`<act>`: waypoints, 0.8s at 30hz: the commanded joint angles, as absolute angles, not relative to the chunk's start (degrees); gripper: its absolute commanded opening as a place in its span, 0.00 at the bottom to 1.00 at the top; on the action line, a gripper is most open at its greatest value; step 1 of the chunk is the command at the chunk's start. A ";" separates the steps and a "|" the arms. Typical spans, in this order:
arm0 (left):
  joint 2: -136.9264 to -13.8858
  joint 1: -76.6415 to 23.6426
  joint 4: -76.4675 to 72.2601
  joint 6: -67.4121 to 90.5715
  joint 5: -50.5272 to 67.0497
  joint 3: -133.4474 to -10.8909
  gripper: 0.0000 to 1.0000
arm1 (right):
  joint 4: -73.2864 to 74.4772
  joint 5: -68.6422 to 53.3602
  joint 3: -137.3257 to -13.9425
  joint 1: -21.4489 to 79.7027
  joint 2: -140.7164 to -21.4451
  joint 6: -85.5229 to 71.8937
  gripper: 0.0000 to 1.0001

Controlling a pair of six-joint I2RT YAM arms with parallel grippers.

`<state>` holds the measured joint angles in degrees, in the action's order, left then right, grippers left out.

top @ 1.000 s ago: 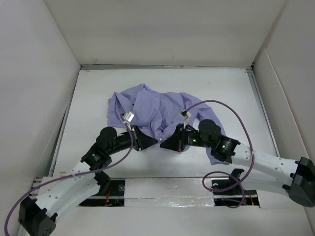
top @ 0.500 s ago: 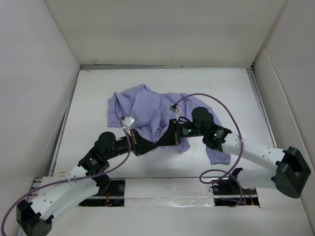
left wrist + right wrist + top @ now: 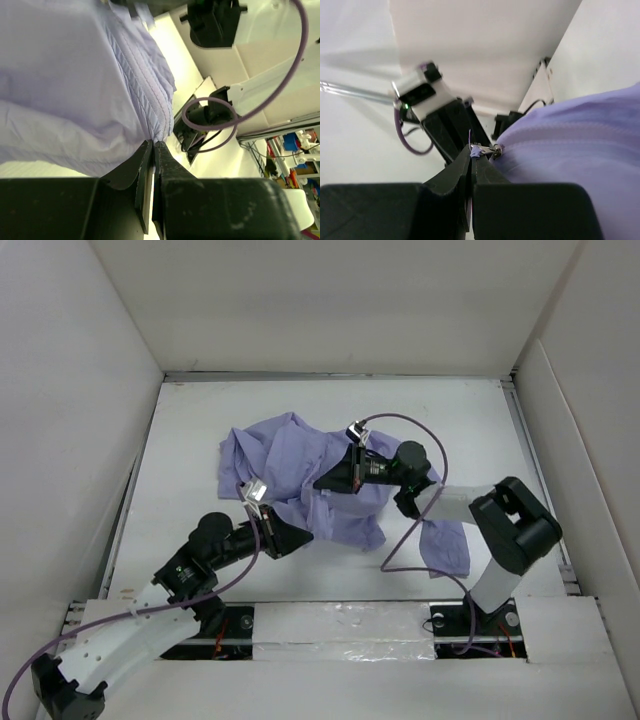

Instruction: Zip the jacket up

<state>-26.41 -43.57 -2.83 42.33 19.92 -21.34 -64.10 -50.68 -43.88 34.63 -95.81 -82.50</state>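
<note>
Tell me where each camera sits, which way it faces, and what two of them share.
Top external: above, behind the bases, looking down on table, jacket, left gripper, right gripper, both arms.
Left wrist: on the left arm, looking along its shut fingers at the jacket seam; right arm beyond.
Right wrist: on the right arm, looking along its fingers pinching the zipper pull; left arm beyond.
Shared: the wrist views face each other; all show the jacket.

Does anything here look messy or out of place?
Only the jacket looks untidy: it lies bunched and wrinkled, not flat. The left gripper pinches its zipper edge, the right gripper the zipper pull. Nothing looks torn or spilled.
</note>
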 commanded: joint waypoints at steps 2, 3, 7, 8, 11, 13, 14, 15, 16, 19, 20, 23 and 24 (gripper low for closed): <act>-25.93 -44.30 -0.09 41.13 22.77 -21.97 0.00 | -71.05 -46.32 -53.68 30.86 -98.69 -83.35 0.00; -25.49 -44.30 2.26 40.87 21.63 -23.28 0.00 | -68.58 -45.45 -57.36 29.11 -99.48 -81.49 0.00; -22.16 -44.30 5.71 40.17 18.55 -27.23 0.00 | -53.90 -41.32 -65.72 22.35 -99.84 -70.60 0.00; -21.45 -44.30 7.37 39.91 17.07 -29.16 0.00 | -47.79 -39.57 -69.66 20.85 -100.80 -66.75 0.00; -20.57 -44.30 9.84 38.68 15.12 -31.98 0.00 | -37.86 -36.58 -76.09 14.71 -103.44 -59.89 0.00; -19.52 -44.30 12.29 38.23 13.11 -35.05 0.00 | -33.77 -34.02 -80.84 11.70 -106.94 -56.88 0.00; -19.08 -44.30 13.09 37.71 12.23 -36.20 0.00 | -31.75 -33.49 -84.77 8.82 -108.18 -55.65 0.00; -18.55 -44.30 14.66 37.36 10.30 -37.17 0.00 | -31.21 -32.70 -86.64 7.31 -109.41 -55.63 0.00; -17.67 -44.30 15.55 37.01 9.07 -39.35 0.00 | -30.94 -32.70 -88.57 5.90 -110.82 -55.55 0.00; -16.53 -44.30 19.77 35.25 3.70 -44.62 0.00 | -26.03 -32.61 -98.41 1.07 -116.18 -54.76 0.00; -16.26 -44.30 20.73 34.81 2.47 -46.04 0.00 | -22.54 -32.87 -103.83 0.10 -118.63 -53.80 0.00; -16.43 -44.30 23.29 32.79 -2.89 -50.27 0.00 | -21.79 -34.63 -106.87 -2.10 -119.53 -53.44 0.00; -16.78 -44.30 24.34 32.44 -4.73 -51.14 0.00 | -21.10 -33.58 -107.31 -2.11 -118.31 -52.39 0.00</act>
